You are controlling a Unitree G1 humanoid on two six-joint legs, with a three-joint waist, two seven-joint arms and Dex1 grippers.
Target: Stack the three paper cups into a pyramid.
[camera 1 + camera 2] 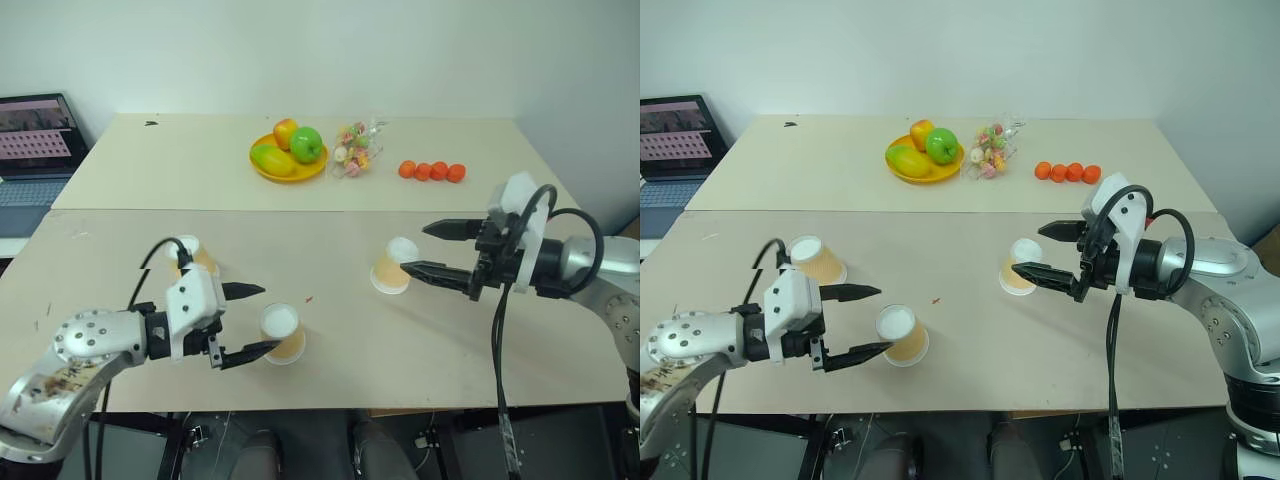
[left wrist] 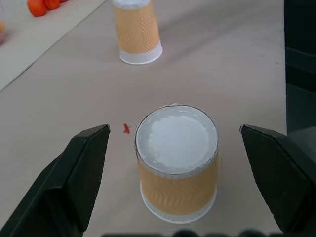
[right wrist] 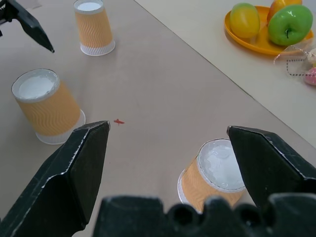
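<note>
Left eye view sets out three paper cups, all upside down with the white flat end up and well apart on the near counter (image 1: 120,240): the left cup (image 1: 192,256) behind the left arm, the middle cup (image 1: 283,333) near the front edge, and the right cup (image 1: 394,265) toward the right arm. No pyramid is begun; I judge the spacing leaves each arm its own cup to fetch. The left pincer (image 1: 248,322) is spread wide just beside the middle cup, apparently lined up to close on it, and the right pincer (image 1: 433,250) is likewise spread, its lower finger close by the right cup. A fruit plate (image 1: 262,170), a bag of sweets (image 1: 352,150) and a row of small oranges (image 1: 432,171) sit on the far counter, out of the way. Right eye view shows the same layout. Left wrist view has the middle cup centred between the two spread fingers (image 2: 74,182), untouched, so the grip looks ready. Right wrist view shows the right cup nearer one finger than the other, so I judge some centring is needed first.
</note>
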